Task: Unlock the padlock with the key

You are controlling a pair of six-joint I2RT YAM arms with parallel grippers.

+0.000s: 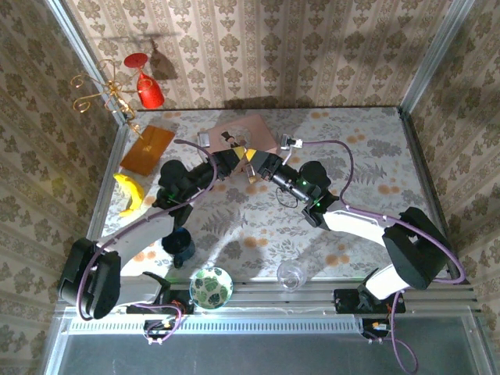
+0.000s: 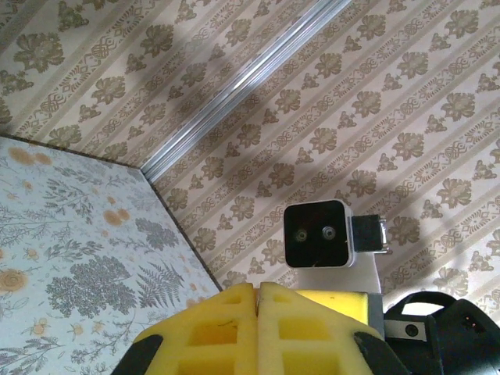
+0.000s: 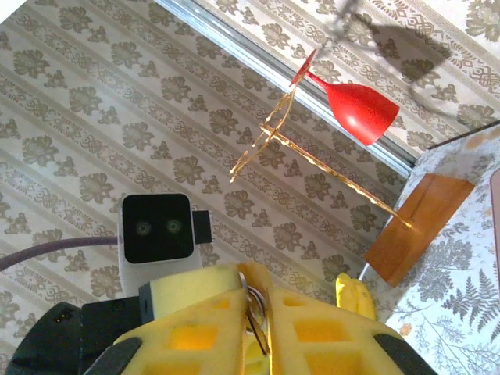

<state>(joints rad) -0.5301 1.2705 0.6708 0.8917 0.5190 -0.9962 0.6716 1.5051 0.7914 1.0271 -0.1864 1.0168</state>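
Two patterns cover the scene: striped damask wallpaper [image 1: 312,47] on every wall and a leaf-printed cloth on the table [image 1: 367,164], with an aluminium post [image 1: 437,55] at the corner.

Far left of the pink box [image 1: 251,131], at the back corner, a gold wire rack [image 1: 101,92] is seen carrying a red wine glass [image 1: 148,92]. A wooden board [image 1: 147,148] lies flat on the cloth left of the box, and a banana [image 1: 129,193] lies left of the box and nearer. A dark cup [image 1: 181,246] and a green patterned bowl [image 1: 211,287] are set well nearer than the box, by the table's near edge.

The left arm's wrist camera is seen just beside the box's left edge.

Just on the near side of the box, the left gripper [image 2: 256,291] is seen with its yellow fingers pressed together and nothing visible between them. The right gripper [image 3: 254,283] meets it tip to tip. A thin metal strip [image 3: 251,312] with a wire loop is pinched in its jaws. It cannot be told whether this is the key.

The right arm's wrist camera is seen just right of the box. A clear glass [image 1: 290,275] stands well nearer than the box.
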